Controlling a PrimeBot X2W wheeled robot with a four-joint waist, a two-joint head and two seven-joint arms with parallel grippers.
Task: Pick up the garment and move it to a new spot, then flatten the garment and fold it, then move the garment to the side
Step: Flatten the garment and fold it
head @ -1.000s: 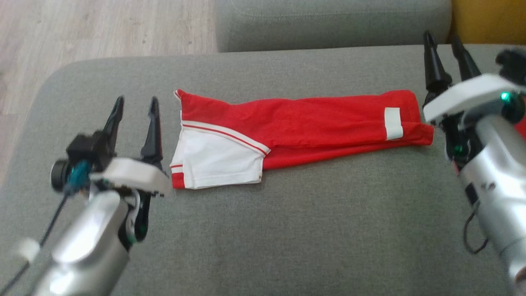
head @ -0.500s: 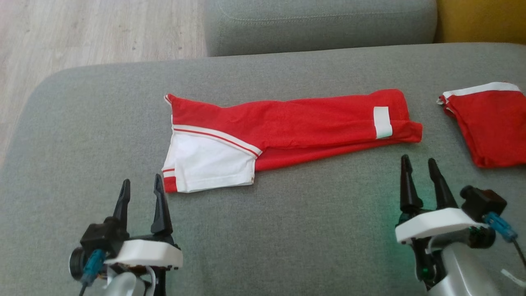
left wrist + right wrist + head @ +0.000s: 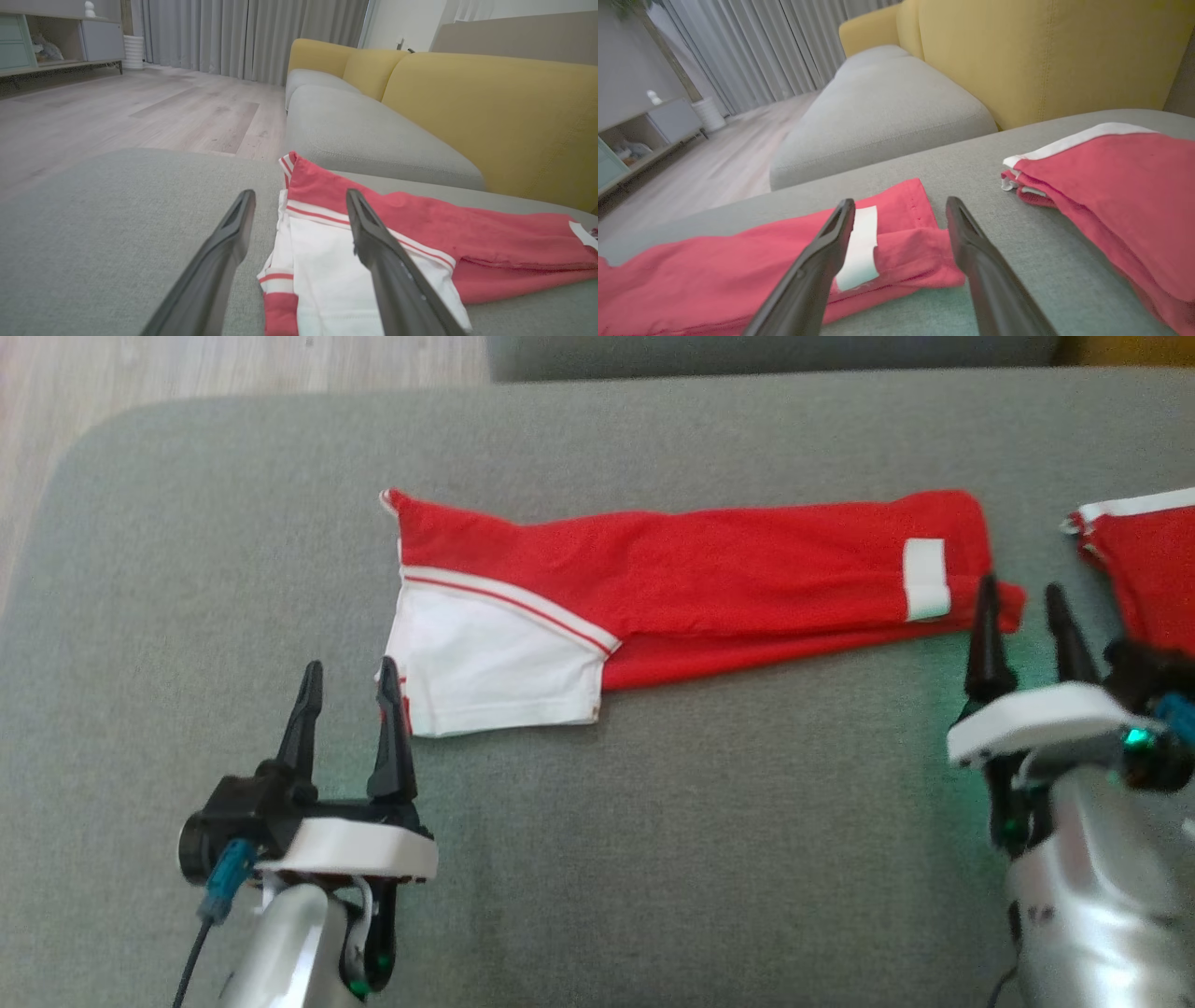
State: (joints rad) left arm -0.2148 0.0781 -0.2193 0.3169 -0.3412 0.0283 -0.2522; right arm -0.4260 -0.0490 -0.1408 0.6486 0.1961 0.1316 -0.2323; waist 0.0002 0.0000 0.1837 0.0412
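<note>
Both grippers have crept forward to the garment's (image 3: 700, 583) ends, left gripper (image 3: 348, 665) at the white end and right gripper (image 3: 1019, 584) at the red, each spread wide and empty. It lies flat on the grey sofa cushion (image 3: 653, 859), stretched left to right, white end pointing left.

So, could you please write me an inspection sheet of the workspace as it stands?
Surface: grey sofa cushion, fabric.
Job's things: red-and-white garment lies flat in a long strip, white panel at its left end.
Clutter: second red garment, folded, at the right edge.
Grippers: left gripper open by the white end; right gripper open by the garment's right end; neither holds anything.
Cables: dark cable with a blue plug at the left wrist.
Surroundings: wood floor, yellow backrest, grey curtains.
</note>
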